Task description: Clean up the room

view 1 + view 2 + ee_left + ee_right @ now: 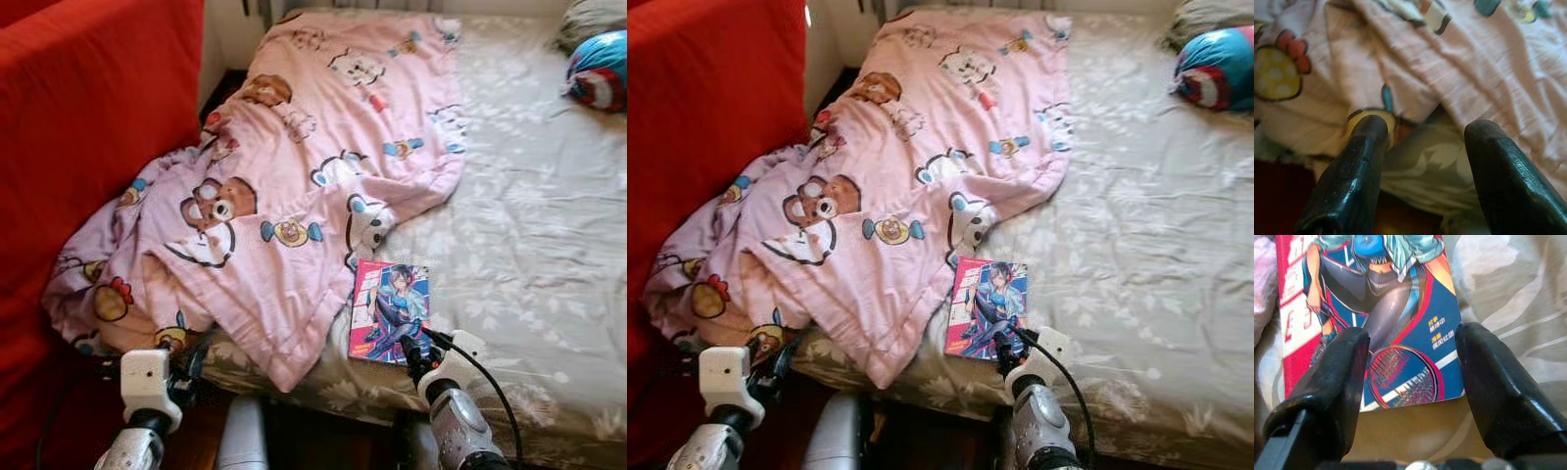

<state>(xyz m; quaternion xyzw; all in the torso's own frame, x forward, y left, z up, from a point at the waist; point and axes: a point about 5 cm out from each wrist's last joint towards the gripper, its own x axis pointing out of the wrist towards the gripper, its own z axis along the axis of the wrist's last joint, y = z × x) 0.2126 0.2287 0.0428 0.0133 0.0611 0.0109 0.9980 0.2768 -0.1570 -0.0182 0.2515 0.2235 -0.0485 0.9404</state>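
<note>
Scanning left to right: my left claw (1422, 161) hangs spread by the soft blanket (294, 186). My right claw (1410, 396) is spread before the book (390, 311), 6 o'clock on the bed (529, 245). Light, stiff; I'd grip its near edge.

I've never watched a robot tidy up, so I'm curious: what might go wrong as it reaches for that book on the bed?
The right hand is open over the near edge of the thin red-and-blue comic book, which lies flat on soft grey floral bedding; the fingers may snag fabric or push it away. The pink cartoon-print blanket touches its left side and could be dragged along.
</note>
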